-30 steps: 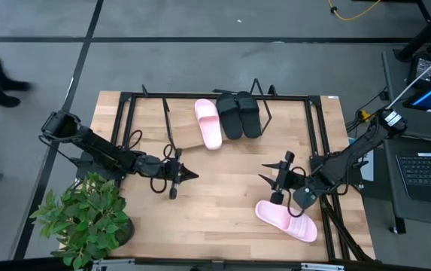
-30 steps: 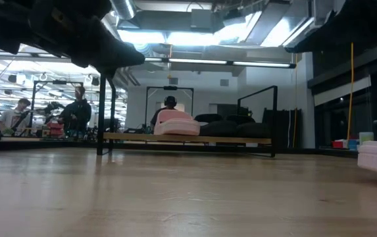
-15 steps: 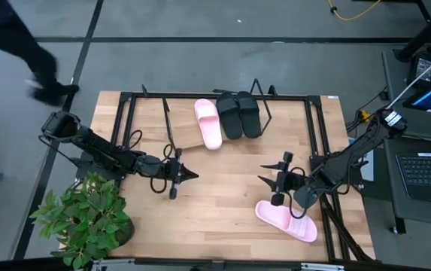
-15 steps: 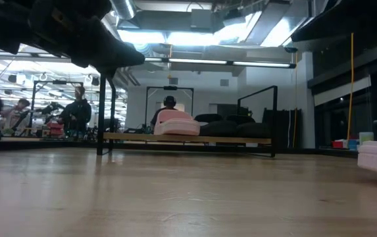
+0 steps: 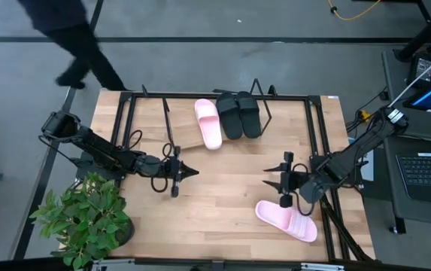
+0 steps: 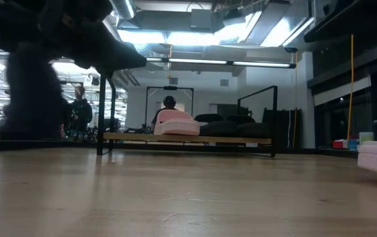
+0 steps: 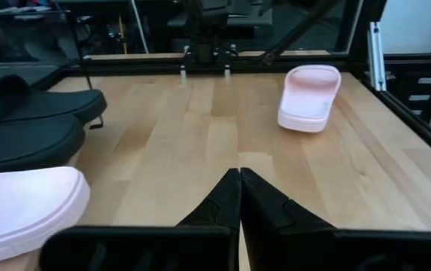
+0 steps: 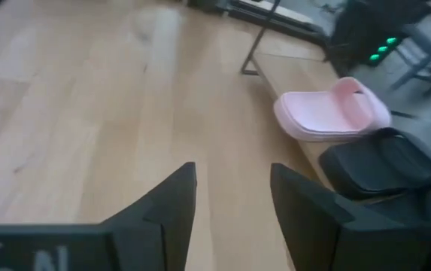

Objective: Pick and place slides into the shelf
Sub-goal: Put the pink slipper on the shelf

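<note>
One pale pink slide [image 5: 207, 123] and two black slides [image 5: 240, 114] lie sole-down side by side on the slanted wooden shelf [image 5: 189, 137] at the table's far middle. Another pink slide [image 5: 286, 220] lies flat on the table at the near right, also seen in the left wrist view [image 7: 309, 98]. My right gripper [image 5: 276, 184] hovers open just left of and above this slide, nothing between its fingers [image 8: 234, 177]. My left gripper [image 5: 189, 172] hangs shut and empty over the table's left middle [image 7: 239, 181].
A black metal frame [image 5: 317, 128] runs round the table's far and side edges. A potted plant [image 5: 87, 218] stands at the near left corner. A person [image 5: 80, 45] walks on the floor beyond the far left edge. Bare wood lies between the grippers.
My right gripper has rolled about its wrist and tipped a little, still open, staying over the same spot beside the near pink slide. The person behind the table has walked along the far side toward the right. The slides have not moved.
</note>
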### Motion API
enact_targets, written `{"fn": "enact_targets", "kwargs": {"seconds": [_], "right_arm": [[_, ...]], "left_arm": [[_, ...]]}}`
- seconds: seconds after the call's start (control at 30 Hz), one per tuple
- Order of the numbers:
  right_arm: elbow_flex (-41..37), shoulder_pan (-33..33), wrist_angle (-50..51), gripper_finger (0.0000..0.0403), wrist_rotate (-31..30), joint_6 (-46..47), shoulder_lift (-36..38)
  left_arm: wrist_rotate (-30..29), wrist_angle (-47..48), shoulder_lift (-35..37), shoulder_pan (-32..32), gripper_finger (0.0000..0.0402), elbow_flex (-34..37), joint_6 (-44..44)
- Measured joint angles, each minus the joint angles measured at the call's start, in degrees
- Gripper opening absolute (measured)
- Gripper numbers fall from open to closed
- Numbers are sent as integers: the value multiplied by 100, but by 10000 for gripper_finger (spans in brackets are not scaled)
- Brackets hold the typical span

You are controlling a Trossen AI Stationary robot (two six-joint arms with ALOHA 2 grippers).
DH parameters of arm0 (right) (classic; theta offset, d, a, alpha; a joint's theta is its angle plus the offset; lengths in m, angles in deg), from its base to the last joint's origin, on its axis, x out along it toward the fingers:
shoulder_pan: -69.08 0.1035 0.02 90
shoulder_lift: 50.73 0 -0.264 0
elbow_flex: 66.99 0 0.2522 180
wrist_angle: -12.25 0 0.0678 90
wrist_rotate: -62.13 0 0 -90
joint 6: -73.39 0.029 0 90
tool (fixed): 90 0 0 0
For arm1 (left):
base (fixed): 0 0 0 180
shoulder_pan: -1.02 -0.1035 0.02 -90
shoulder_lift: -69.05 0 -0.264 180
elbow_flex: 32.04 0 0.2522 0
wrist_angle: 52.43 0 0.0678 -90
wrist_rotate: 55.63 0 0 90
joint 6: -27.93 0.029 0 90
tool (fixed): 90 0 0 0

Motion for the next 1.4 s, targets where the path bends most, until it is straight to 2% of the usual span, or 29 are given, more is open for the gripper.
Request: {"fn": "enact_targets", "kwargs": {"seconds": [0.17, 0.4, 0.57, 0.87, 1.03, 1.27, 1.4], "right_arm": [[4, 0, 367, 150, 637, -17, 527], [4, 0, 1531, 109, 1382, 154, 1174], [4, 0, 2099, 93, 2210, 1054, 1305], [5, 2, 2476, 65, 3785, 2699, 1301], [5, 2, 2476, 49, 4313, 3557, 1301], [5, 1, 2488, 26, 4447, 4431, 1100], [4, 2, 2488, 7, 4932, 5015, 807]], "left_arm": [[-199, -13, 0, 0, 0, 0, -4], [-390, -146, 0, 0, 0, 0, -8], [-388, -181, 0, -37, 0, 0, -4], [-387, -236, 0, -329, 0, 0, -22], [-385, -257, 0, -378, 0, 0, -22], [-375, -255, 0, -378, 0, 0, -4], [-375, -253, 0, -378, 0, 0, -4]]}}
